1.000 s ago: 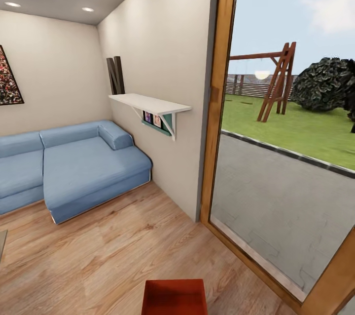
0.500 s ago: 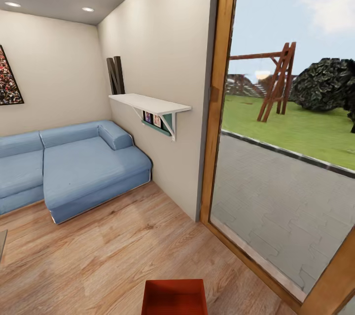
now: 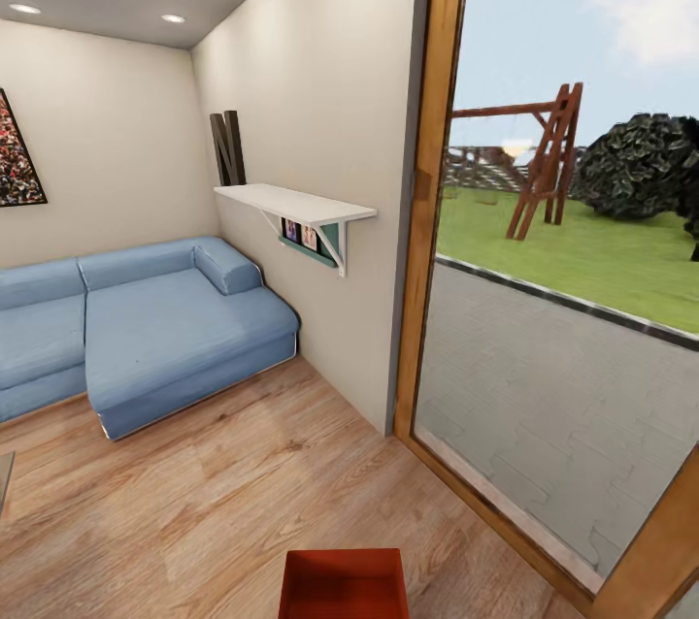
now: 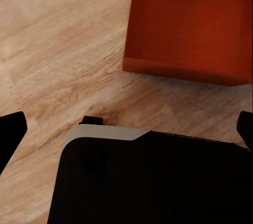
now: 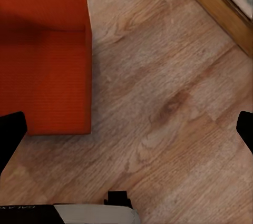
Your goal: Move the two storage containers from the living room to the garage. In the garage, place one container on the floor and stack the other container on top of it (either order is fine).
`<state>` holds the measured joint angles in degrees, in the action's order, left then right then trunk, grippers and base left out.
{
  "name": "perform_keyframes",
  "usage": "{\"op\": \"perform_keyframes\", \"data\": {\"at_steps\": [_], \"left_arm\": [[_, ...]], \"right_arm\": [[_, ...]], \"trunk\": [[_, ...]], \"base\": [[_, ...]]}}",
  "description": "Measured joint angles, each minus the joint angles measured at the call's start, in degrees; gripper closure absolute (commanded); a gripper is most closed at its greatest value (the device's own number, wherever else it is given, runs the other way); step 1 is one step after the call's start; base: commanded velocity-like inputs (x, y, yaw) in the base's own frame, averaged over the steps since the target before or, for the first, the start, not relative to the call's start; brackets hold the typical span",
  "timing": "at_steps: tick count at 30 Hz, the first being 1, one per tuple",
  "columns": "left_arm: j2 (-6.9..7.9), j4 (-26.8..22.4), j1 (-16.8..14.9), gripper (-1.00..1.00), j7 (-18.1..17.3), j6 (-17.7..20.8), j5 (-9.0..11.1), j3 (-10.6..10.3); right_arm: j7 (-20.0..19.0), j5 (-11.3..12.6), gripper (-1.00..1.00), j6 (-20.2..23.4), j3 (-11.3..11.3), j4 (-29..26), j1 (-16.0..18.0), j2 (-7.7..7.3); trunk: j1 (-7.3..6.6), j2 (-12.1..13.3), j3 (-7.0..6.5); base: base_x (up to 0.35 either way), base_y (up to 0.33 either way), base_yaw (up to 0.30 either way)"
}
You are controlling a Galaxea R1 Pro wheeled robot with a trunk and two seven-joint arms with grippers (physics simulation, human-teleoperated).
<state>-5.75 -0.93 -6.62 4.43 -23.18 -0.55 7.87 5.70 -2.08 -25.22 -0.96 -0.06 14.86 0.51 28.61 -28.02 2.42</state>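
I see storage container (image 3: 344, 583) on wood floor (image 3: 194, 503) near me, both pincers spread wide, empty. Risk: base nudges bin toward door frame (image 3: 427, 192), skewing pickup.

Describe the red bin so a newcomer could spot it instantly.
Start at the blue sofa on the wood-plank floor, then look toward the wood-framed glass door. The storage container sits on the planks at the head view's bottom edge: an open red-orange box, the sole red thing there.
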Motion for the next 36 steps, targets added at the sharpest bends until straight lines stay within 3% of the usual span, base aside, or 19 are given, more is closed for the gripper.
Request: {"op": "perform_keyframes", "data": {"at_steps": [2, 3, 4, 5, 6, 7, 8, 11, 14, 20, 32, 36], "left_arm": [[-0.64, -0.6, -0.2, -1.0, 0.0, 0.6, 0.0, -0.3], [-1.26, -6.4, -0.3, -1.0, 0.1, 15.6, 0.0, -0.5], [-1.43, -15.8, -0.8, -1.0, 0.1, 34.7, 0.0, -0.5], [-1.58, -25.5, -2.0, -1.0, 0.1, 44.2, 0.0, -0.4], [-1.66, -37.8, -3.9, -1.0, 0.1, 48.0, 0.1, -0.4], [-1.71, -50.3, -7.6, -1.0, 0.1, 52.8, 0.0, -0.3], [-1.73, -52.7, -9.8, -1.0, 0.1, 54.0, 0.0, -0.3], [-1.89, -51.7, -11.4, -1.0, -0.1, 58.2, 0.1, -0.3], [-2.84, -51.8, -12.6, -1.0, -0.1, 59.4, 0.1, -0.9], [-4.19, -51.0, -13.1, -1.0, 0.0, 59.9, -0.1, -3.8], [-4.18, -46.2, -13.1, -1.0, 0.0, 59.7, 0.0, -4.2], [-4.18, -46.0, -13.1, -1.0, 0.0, 59.7, 0.0, -4.2]], "right_arm": [[0.1, 0.1, -1.0, 0.6, 0.0, -0.6, 0.7, 0.0], [0.2, 0.2, -1.0, 20.8, 0.1, -6.8, 2.2, 0.0], [0.2, 0.2, -1.0, 31.4, 0.0, -16.1, 3.8, 0.01], [0.2, 0.2, -1.0, 34.9, 0.0, -27.3, 5.9, 0.01], [0.2, 0.1, -1.0, 37.9, 0.0, -33.4, 9.2, 0.02], [0.2, 0.1, -1.0, 41.5, 0.0, -33.4, 9.9, 0.02], [0.2, 0.2, -1.0, 42.3, 0.0, -33.4, 10.3, 0.02], [0.1, 0.2, -1.0, 46.0, 0.0, -33.5, 12.1, 0.02], [0.2, 0.2, -1.0, 47.5, 0.0, -33.6, 13.0, -0.04], [0.0, 0.4, -1.0, 47.8, 0.2, -33.3, 13.5, -0.4], [-0.6, 0.6, -1.0, 47.5, -0.1, -29.5, 13.4, 0.05], [-4.7, 0.4, -1.0, 47.5, -0.1, -28.6, 13.4, 0.03]], "trunk": [[0.0, 0.0, 0.0], [0.0, 0.0, 0.01], [0.0, 0.0, 0.0], [0.0, 0.0, 0.0], [0.0, 0.0, -0.02], [0.0, 0.0, -0.03], [-0.01, 0.0, -0.02], [0.0, 0.0, -0.01], [0.0, 0.0, -0.01], [-0.01, 0.0, 0.0], [-0.01, 0.0, 0.0], [0.0, 0.0, 0.0]], "base": [[0.0, 0.0, 0.0], [0.0, 0.0, 0.0], [0.0, 0.0, 0.0], [0.0, 0.0, 0.0], [0.0, 0.0, 0.0], [0.0, 0.0, 0.0], [0.0, 0.0, 0.0], [0.0, 0.0, 0.0], [0.0, 0.0, 0.0], [0.0, 0.0, 0.0], [0.0, 0.0, 0.0], [0.0, 0.0, 0.0]]}}
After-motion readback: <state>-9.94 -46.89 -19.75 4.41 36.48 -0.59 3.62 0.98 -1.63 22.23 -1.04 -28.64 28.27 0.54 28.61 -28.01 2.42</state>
